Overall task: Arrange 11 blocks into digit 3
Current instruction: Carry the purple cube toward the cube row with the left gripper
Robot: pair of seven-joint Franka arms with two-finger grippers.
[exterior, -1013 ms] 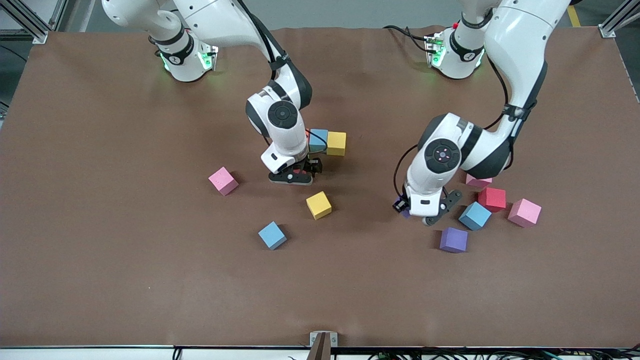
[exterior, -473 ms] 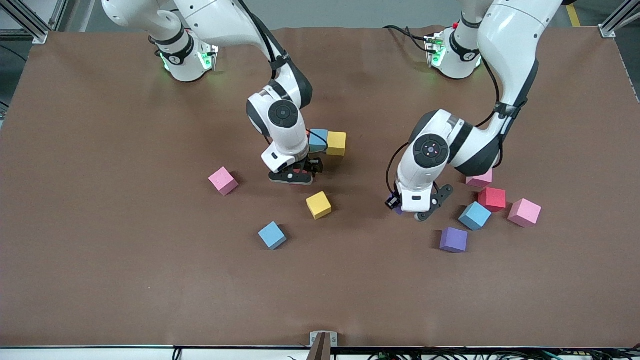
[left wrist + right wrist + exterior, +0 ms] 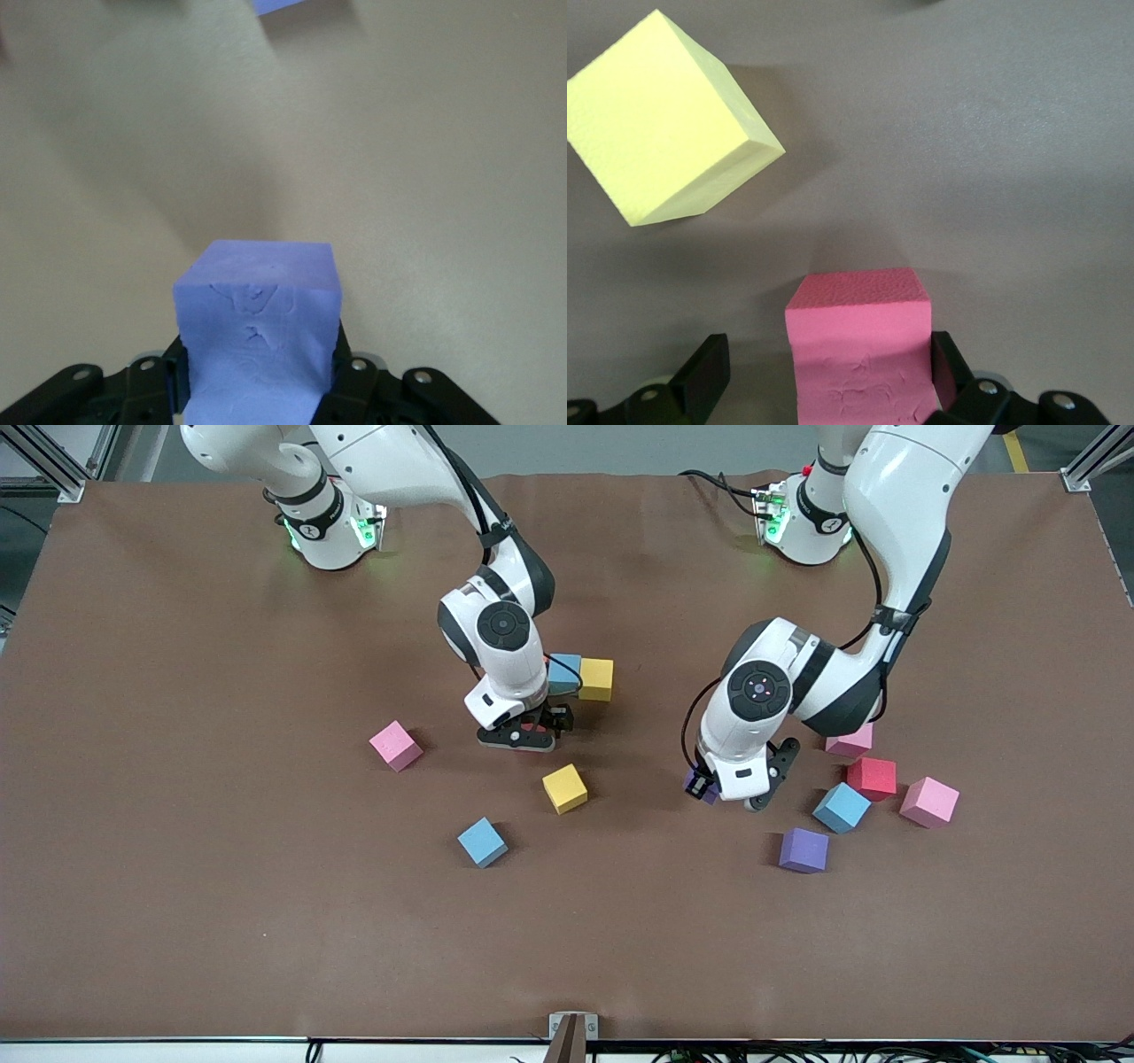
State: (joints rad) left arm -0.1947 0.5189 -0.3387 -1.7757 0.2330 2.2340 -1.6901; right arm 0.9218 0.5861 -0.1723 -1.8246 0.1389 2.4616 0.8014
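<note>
Purple foam fills our left wrist view, where the left end effector [image 3: 257,390] is clamped on a small matte purple foam cube [image 3: 257,328], carried in the air over bare brown table [image 3: 177,921] between the loose cluster at the left arm's end and the middle. Our right end effector [image 3: 824,381] stands at the middle with its fingers spread wide around a red foam cube [image 3: 859,341] that sits on the table; one finger looks close to the cube's face, the other well clear. Just beside that spot lie a blue foam cube [image 3: 564,672] and a yellow foam cube [image 3: 596,679], touching, apparently the start of the digit 3. Nearer the front camera sit a second yellow cube [image 3: 565,788] and a second blue cube [image 3: 483,841]. To do this step well, we judge the purple cube should come down square, flush against its neighbours, without nudging them. The right wrist hides much of the red cube from the front camera, and we cannot make out any orange or green cube.
</note>
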